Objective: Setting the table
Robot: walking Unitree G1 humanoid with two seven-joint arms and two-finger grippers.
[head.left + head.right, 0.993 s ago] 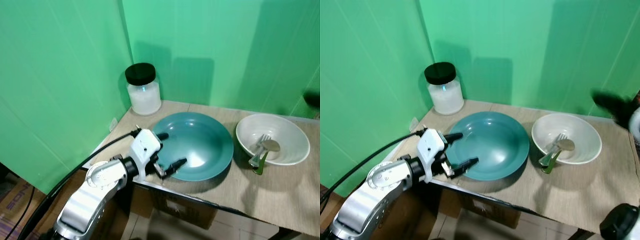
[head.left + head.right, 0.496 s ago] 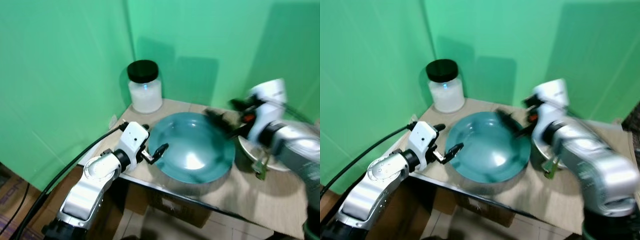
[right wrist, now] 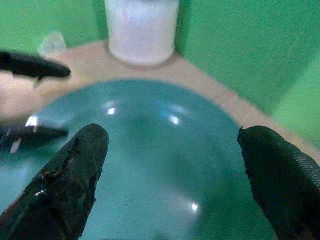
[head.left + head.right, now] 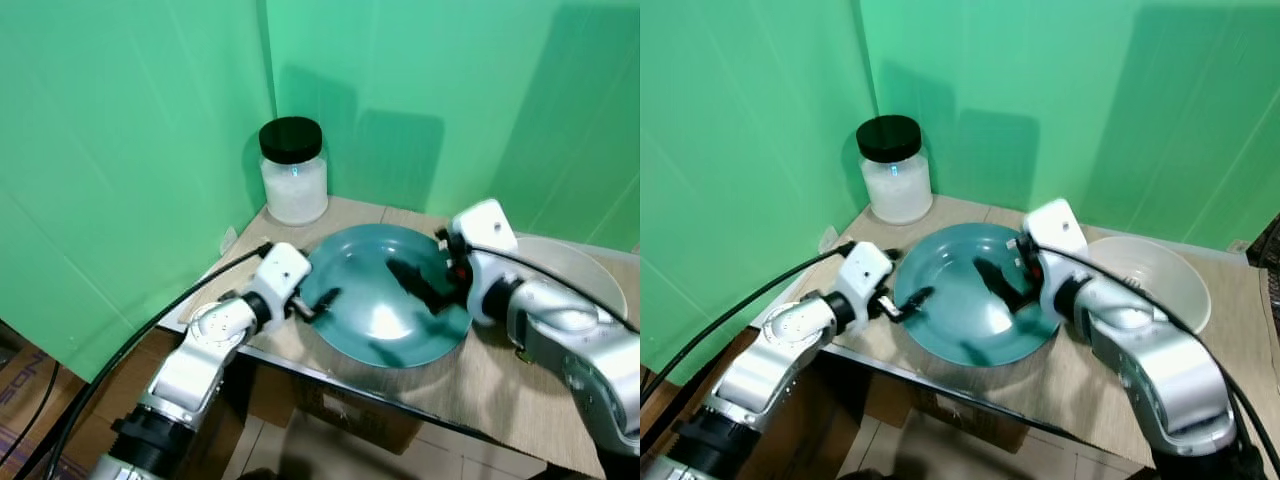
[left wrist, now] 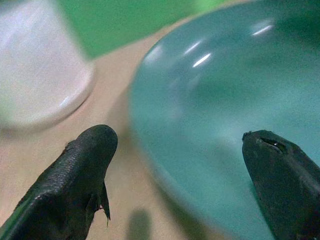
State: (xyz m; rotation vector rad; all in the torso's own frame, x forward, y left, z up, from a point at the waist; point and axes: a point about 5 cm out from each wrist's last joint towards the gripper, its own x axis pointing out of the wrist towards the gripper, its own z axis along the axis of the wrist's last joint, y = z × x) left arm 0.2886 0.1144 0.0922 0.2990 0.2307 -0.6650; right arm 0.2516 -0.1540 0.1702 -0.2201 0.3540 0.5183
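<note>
Left eye view shows a teal plate [image 4: 385, 295] lying flat on a beige-topped table [image 4: 500, 385] that stands against green walls, near the table's front edge. At the plate's left rim the left gripper [image 4: 312, 303] stands with its two black fingers spread apart; one finger lies over the rim and the other sits just outside it on the tabletop side, though whether either touches the plate cannot be told. From the left wrist view the same fingers [image 5: 82, 170] are parted wide, with the plate's curved edge running between them. The right gripper [image 4: 425, 290] reaches over the plate from its right side, its fingers also released and hovering above the plate's basin, gripping nothing. The right wrist view looks across the plate toward the left gripper's fingertips at the far rim. A glass jar [image 4: 293, 170] with a black lid and white contents stands in the back corner of the table, apart from the plate. A white bowl [image 4: 1170, 285] rests to the plate's right, partly hidden behind the right arm.
</note>
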